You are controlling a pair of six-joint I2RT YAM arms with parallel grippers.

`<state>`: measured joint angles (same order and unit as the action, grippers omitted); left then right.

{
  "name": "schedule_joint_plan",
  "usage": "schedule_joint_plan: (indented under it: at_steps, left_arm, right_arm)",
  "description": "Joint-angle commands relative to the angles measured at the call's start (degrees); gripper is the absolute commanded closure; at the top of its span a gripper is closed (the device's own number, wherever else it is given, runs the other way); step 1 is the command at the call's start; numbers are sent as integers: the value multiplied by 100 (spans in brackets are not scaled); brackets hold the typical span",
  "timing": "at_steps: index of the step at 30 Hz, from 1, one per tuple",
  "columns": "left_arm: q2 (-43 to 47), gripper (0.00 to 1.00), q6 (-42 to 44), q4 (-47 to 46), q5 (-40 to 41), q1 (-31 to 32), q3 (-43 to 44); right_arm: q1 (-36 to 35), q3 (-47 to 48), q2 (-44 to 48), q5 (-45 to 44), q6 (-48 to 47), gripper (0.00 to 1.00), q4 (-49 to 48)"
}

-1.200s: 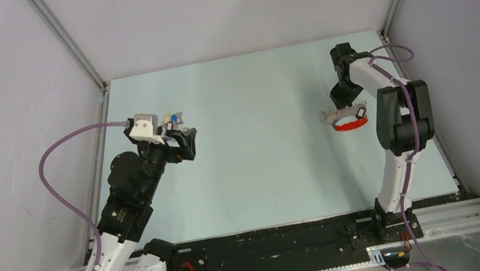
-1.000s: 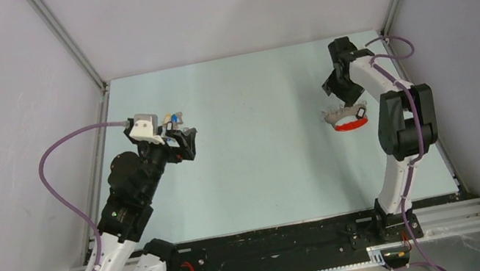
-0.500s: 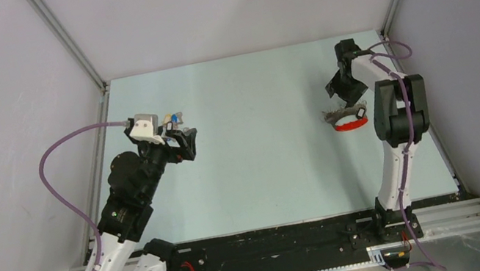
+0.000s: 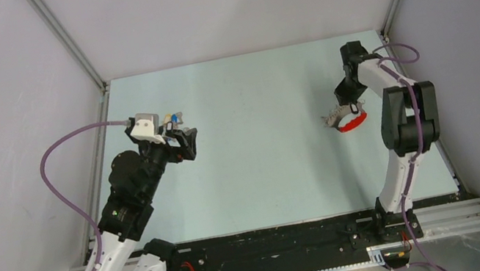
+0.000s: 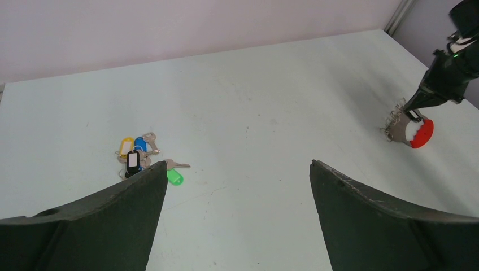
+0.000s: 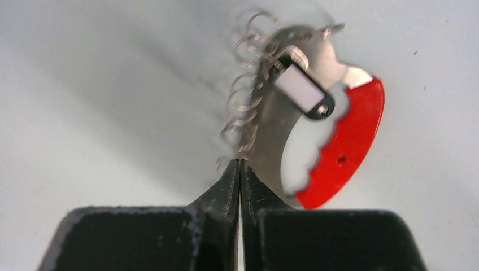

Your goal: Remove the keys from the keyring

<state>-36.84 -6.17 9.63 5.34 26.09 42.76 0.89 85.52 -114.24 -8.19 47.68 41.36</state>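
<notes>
Pale green table (image 4: 266, 175) fills the floor of a booth with plain grey walls (image 4: 236, 2). Toward the far right side lies the red keyring (image 6: 351, 141), a curved loop with a scalloped inner edge. Against the keyring's inner curve sit its flat grey metal plate (image 6: 270, 141), a black tag (image 6: 302, 90) with a white label, and a blurred tangle of silver wire rings (image 6: 245, 107). The right gripper (image 6: 240, 166) points down at that tangle, just beside the keyring, its jaws pressed tight together with no gap. Whether a wire is nipped between the tips cannot be told. Far to the keyring's left, a loose bunch of keys (image 5: 141, 161) with yellow, blue, black and green tags rests on the table. The left gripper (image 5: 238, 166) hangs near that bunch, well apart from the keyring, jaws spread wide and holding nothing.
</notes>
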Motion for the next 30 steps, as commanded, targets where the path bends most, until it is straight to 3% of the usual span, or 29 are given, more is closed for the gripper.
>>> schedule_joint_plan:
  at_steps: [1, 7, 10, 12, 13, 15, 18, 23, 30]
  left_arm:
    - [-1, 2, -16, -105, -38, 6, 233]
    - [23, 2, 92, -102, -129, 6, 191]
    - [67, 2, 123, -102, -104, 11, 153]
    - [55, 2, 125, -102, -75, 18, 153]
    - [50, 2, 121, -101, -64, 23, 158]
    - [38, 2, 117, -103, -62, 20, 162]
    - [29, 2, 116, -104, -54, 24, 156]
    - [18, 2, 108, -105, -80, 28, 165]
    - [14, 2, 108, -102, -49, 28, 172]
  right_arm:
    - [-343, -302, 1130, 207, -316, 100, -584]
    - [-927, -482, 1615, 1321, -1185, 100, -1446]
    - [-1205, -325, 1708, 1051, -1328, 100, -1322]
    - [-1175, -191, 1660, 632, -1128, 68, -905]
    - [-1142, -192, 1650, 528, -1006, 36, -747]
    - [-908, -283, 1633, 335, -936, 19, -656]
    - [-621, -398, 1438, 342, -995, 18, -646]
    - [-169, -309, 928, 487, -1252, 25, -673]
    - [-141, 0, 50, 498, -1209, 28, -401]
